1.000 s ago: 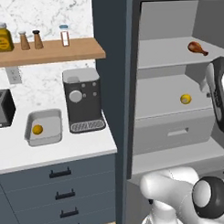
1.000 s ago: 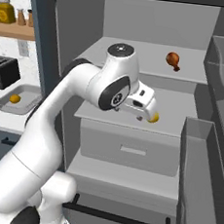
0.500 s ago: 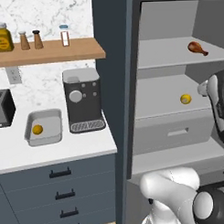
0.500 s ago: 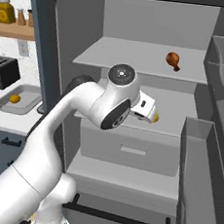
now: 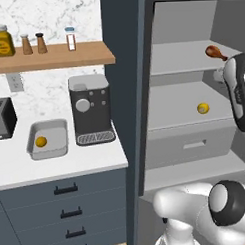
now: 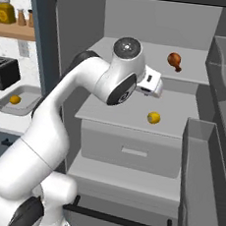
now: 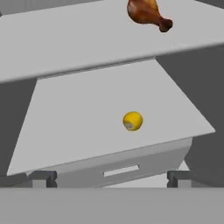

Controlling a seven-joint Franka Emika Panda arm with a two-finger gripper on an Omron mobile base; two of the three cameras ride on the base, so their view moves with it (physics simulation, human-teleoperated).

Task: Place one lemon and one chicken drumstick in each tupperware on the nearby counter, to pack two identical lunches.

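Note:
One lemon point(image 7: 132, 121) lies alone on the fridge's middle shelf point(image 7: 78, 113); it is also seen as the lemon point(image 6: 154, 118) and the lemon point(image 5: 203, 108). A brown chicken drumstick point(image 7: 148, 13) rests on the shelf above, the same drumstick point(image 6: 175, 60) point(image 5: 215, 52). My gripper point(image 7: 109, 179) is open, its fingertips point(image 7: 41, 178) wide apart, holding nothing, back from and above the lemon. The hand point(image 6: 151, 84) hovers in front of the middle shelf. On the white counter point(image 5: 71, 161) a grey tupperware point(image 5: 47, 128) holds another lemon point(image 5: 41, 142).
A coffee machine point(image 5: 90, 110) stands right of the tupperware and a toaster point(image 5: 3, 118) left of it. Jars line the wooden shelf point(image 5: 52, 56). A fridge drawer point(image 6: 131, 149) sits under the middle shelf. Door bins point(image 6: 215, 145) stand to the right.
The hand has lifted up and back from the lemon on the middle shelf. The lemon and drumstick have stayed where they were.

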